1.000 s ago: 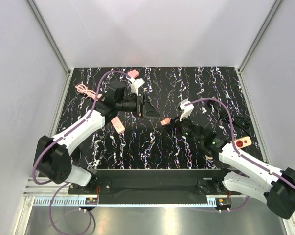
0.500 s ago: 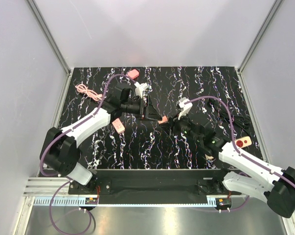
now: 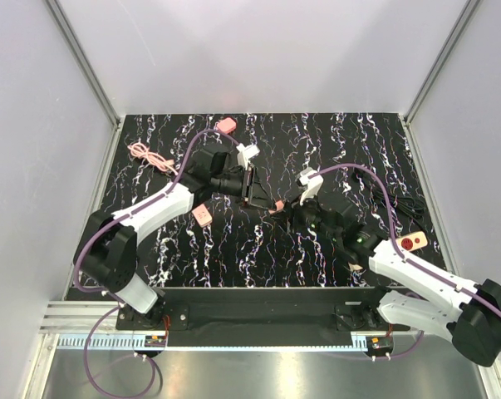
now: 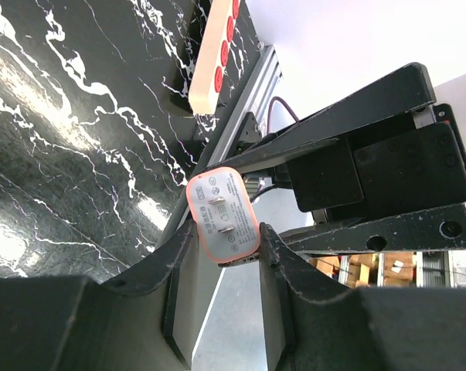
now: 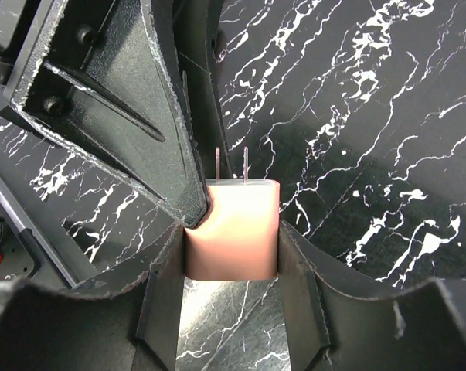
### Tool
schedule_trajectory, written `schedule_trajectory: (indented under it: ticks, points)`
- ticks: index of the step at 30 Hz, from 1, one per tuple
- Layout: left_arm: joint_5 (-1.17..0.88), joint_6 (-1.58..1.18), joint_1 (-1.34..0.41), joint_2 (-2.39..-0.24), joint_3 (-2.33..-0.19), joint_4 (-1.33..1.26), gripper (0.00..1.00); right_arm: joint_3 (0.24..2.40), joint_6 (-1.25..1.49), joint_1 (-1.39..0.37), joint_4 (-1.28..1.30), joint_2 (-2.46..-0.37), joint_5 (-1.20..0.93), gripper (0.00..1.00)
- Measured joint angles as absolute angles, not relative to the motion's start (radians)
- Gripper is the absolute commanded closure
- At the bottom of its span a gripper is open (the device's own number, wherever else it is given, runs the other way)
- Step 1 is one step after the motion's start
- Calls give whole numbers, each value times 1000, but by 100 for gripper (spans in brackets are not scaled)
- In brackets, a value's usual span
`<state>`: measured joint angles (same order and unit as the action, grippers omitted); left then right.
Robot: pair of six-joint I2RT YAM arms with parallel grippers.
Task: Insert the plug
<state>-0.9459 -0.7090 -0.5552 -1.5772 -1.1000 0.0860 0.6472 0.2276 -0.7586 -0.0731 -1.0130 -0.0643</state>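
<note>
The plug is a small pinkish-red block held above the middle of the table between both grippers. In the right wrist view the plug sits clamped between my right gripper's fingers, its two prongs pointing away. My left gripper comes in from the left. In the left wrist view its fingertips press both sides of the plug, whose white pronged face shows; my left gripper is shut on it. The beige strip with red sockets lies by the table edge, and the right arm partly hides the strip.
A pink block lies on the black marbled table under the left arm. Another pink piece sits at the back edge, a coiled pink cable at the far left, and a black cable at the right.
My left arm swung right to the plug held by the right gripper, and its jaws closed in on it. The right gripper edged slightly left, still holding the plug.
</note>
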Motion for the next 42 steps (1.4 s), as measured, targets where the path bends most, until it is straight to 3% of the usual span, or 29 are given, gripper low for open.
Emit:
schedule_trajectory:
  ticks: [2,3,9,16,24,32,37,42]
  points:
    - [-948,-710,-555,-1579,-1100,85,100,647,238,-759,-70,-1012,-63,26]
    - [-949,-708,-555,-1579,-1100,83,100,647,258,-759,-74,-1010,-65,21]
    - [-962,-764,-551,-1559,-1061,-32,100,626,390,-760,-91,-888,-60,16]
    - [-967,-1167,-449,-1477,-888,-585,100,595,650,-760,-173,-755,-62,16]
    - [-906,-1426,-474,-1432,-866,-976,100,624,871,-761,-294,-704,3,21]
    - [-826,-1329,-587,-1312,-892,-910,100,669,921,-761,-373,-739,25,33]
    - [-802,-1306,-611,-1314,-896,-886,100,671,953,-762,-421,-772,23,55]
    - [-783,-1308,-614,-1324,-895,-899,100,657,992,-761,-480,-789,20,54]
